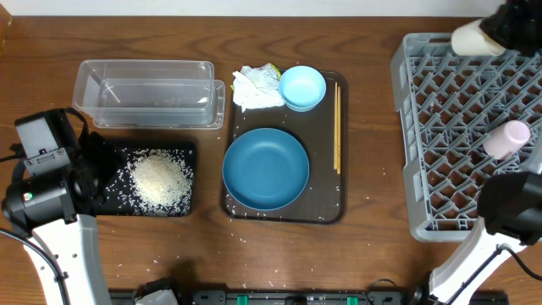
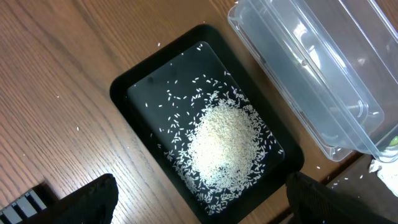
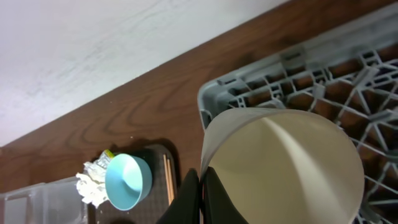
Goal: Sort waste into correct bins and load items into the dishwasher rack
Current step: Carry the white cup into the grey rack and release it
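Note:
My left gripper [image 2: 208, 210] is open high above the left end of the black tray [image 2: 134, 84]. The tray holds a heap of white rice [image 2: 221, 146], with the clear tub [image 2: 311, 68] beside it. My right gripper [image 3: 200, 194] is shut on the rim of the white cup [image 3: 280, 165], held over the far edge of the grey dishwasher rack [image 1: 461, 127]. A pink cup [image 1: 508, 138] lies in the rack. The dark-blue bowl [image 1: 265, 168], the light-blue bowl [image 1: 302, 87], the paper wad [image 1: 257, 87] and the chopsticks [image 1: 336, 127] rest on the brown serving tray [image 1: 326, 207].
Stray rice grains dot the table around the black tray [image 1: 114, 202] and the serving tray's front edge. The left arm [image 1: 47, 182] stands at the table's left front. The right arm covers the rack's near right corner.

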